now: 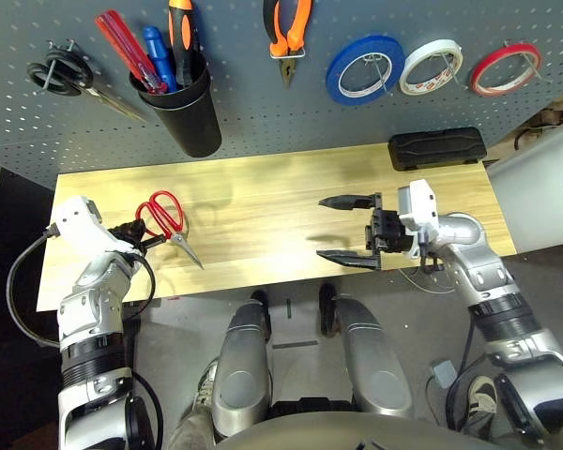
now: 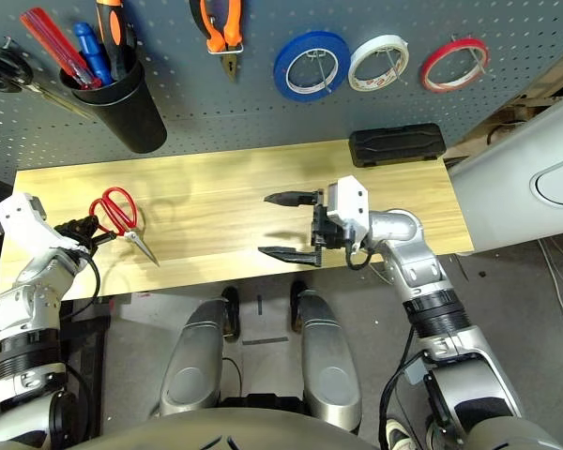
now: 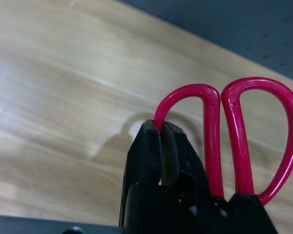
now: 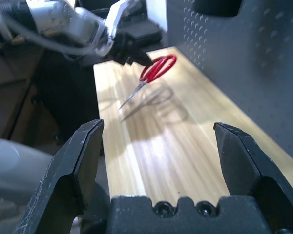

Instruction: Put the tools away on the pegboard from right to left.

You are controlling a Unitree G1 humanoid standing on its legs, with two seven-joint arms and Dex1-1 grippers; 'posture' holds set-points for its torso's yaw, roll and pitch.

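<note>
One handle loop of red-handled scissors sits between left gripper's fingertips.

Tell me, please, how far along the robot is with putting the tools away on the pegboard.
Nearly finished, it seems: the thin red tape ring and the orange-handled pliers hang on hooks, and the red-handled screwdriver stands in the black cup. The left gripper holds the red-handled scissors by one handle loop; hanging them remains.
</note>
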